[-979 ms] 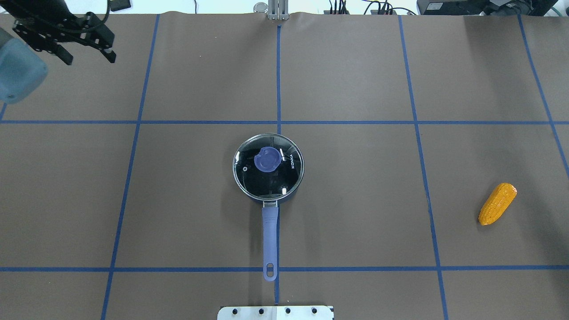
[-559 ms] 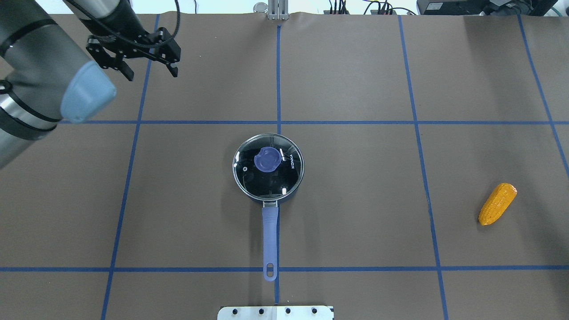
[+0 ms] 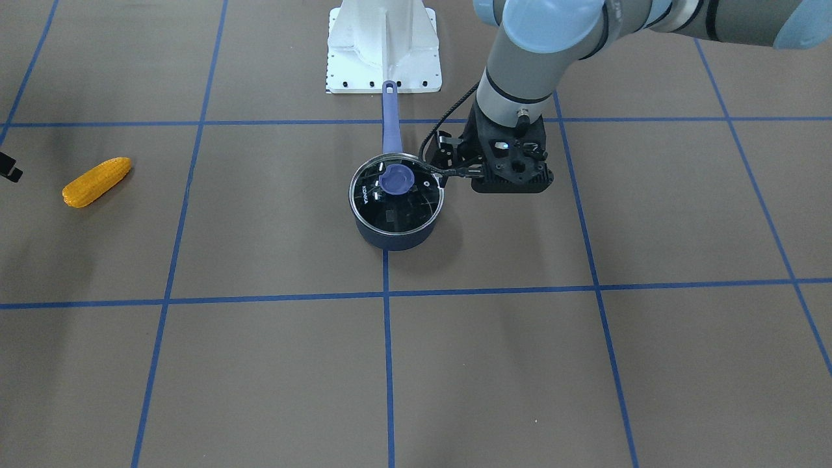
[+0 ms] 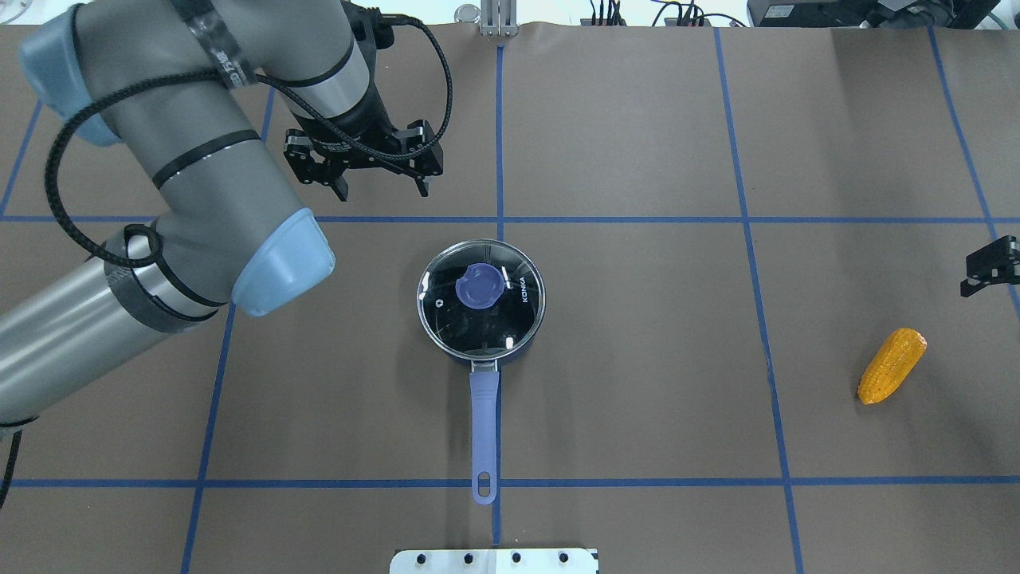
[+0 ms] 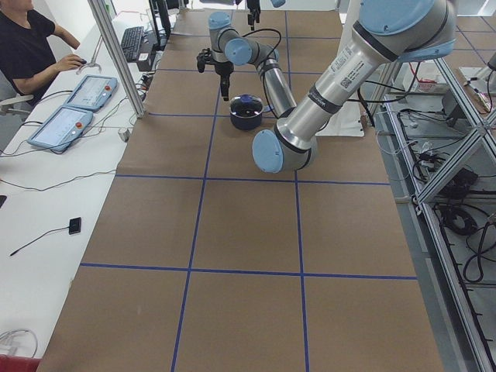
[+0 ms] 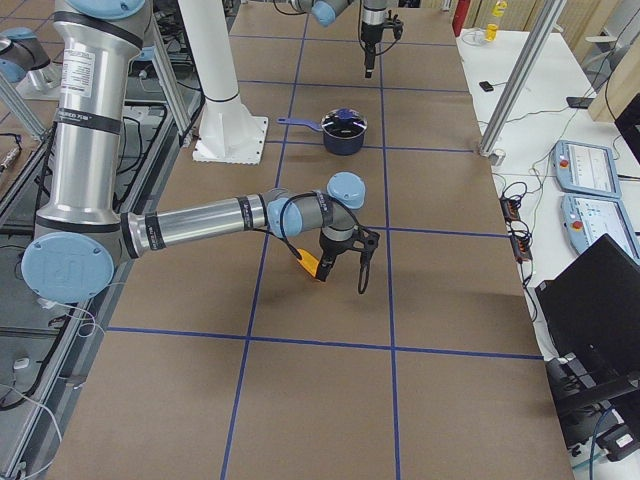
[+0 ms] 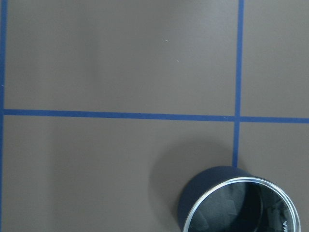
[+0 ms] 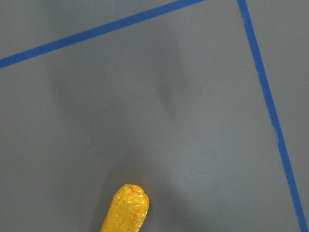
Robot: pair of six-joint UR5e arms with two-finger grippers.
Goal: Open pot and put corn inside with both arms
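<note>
Brown paper crossed by blue tape lines [image 4: 500, 143] covers the counter [image 4: 637, 359], and in your overhead view the left arm [image 4: 183, 159] comes in from the left edge. The left gripper [image 4: 383, 191] hangs over the counter on the far side of the pot and a little to its left, jaws spread wide and holding nothing. In the middle you have the pot [image 4: 484, 414], upright on the counter, with the glass lid [image 4: 514, 323] seated on its rim, a blue knob [image 4: 479, 286] on top, and the long handle pointing back toward the robot's base. Well to the right the corn [image 4: 892, 366] lies on its side on the bare counter, apart from everything. Near it, at the right edge, only a black fragment of the right gripper [image 4: 990, 263] shows, not touching the corn; you cannot tell how far its jaws are parted.
</note>
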